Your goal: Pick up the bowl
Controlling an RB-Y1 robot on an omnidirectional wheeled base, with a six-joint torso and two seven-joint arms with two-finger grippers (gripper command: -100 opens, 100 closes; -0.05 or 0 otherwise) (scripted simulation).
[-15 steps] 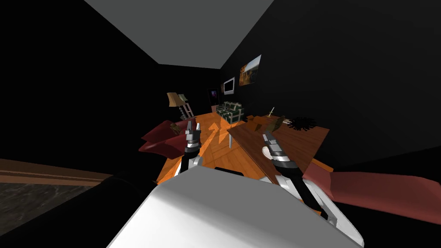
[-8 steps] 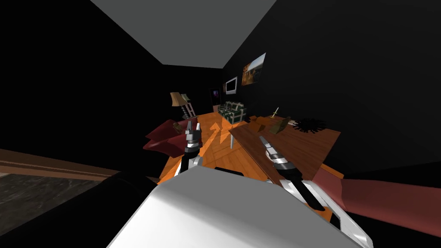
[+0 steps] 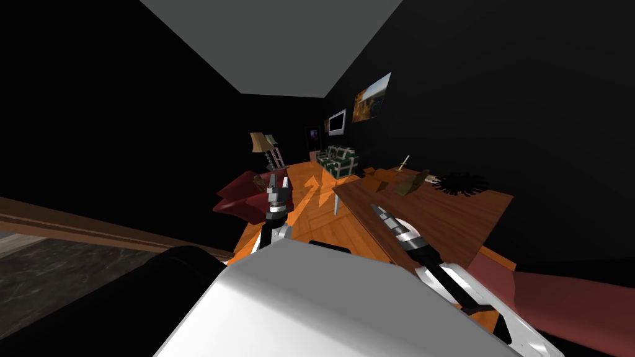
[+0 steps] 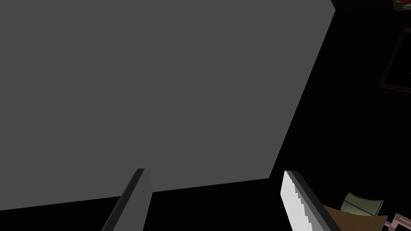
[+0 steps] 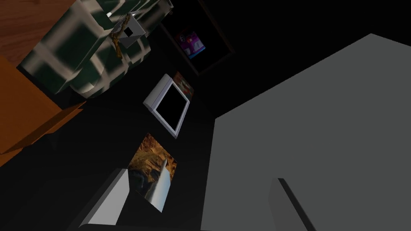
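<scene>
both parted, left pincer (image 3: 278,181), right pincer (image 3: 374,208) forward

A brown wooden rectangular surface (image 3: 452,217) stood at two o'clock, a black spiky object (image 3: 462,183) on its far end. A dark red cushioned sofa (image 3: 239,197) lay at eleven o'clock; a green-and-white checked armchair (image 3: 338,161) stood at twelve, across the orange plank floor (image 3: 316,223).

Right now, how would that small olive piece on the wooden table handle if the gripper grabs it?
The olive piece looks small, so probably light. It seems to sit tilted on the table, so a nudge may tip it. Too small here to judge slipperiness.
</scene>
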